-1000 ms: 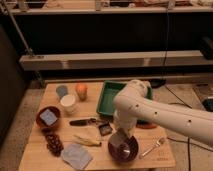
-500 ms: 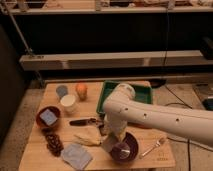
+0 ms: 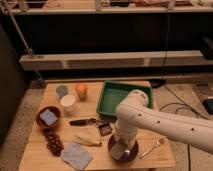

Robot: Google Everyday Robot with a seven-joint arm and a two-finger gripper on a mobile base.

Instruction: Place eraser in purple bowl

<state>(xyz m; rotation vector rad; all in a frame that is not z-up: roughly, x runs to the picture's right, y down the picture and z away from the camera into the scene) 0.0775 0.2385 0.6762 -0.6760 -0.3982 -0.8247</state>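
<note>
A wooden table (image 3: pixel 60 165) stands before dark shelving. The purple bowl (image 3: pixel 131 156) sits at its near edge, right of centre. The gripper (image 3: pixel 120 150) hangs over it. The green tray (image 3: pixel 111 98) lies behind, the reddish-brown bowl (image 3: pixel 40 121) far left.

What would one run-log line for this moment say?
gripper: over purple bowl | eraser: not visible | reddish-brown bowl: left, apart

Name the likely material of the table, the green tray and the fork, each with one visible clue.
Table: probably wood, matt, pale tan with faint board lines.
Green tray: looks like plastic, one even colour, smooth raised rim.
Fork: likely metal, thin, grey with a slight shine.
The gripper hangs over the purple bowl.
</note>
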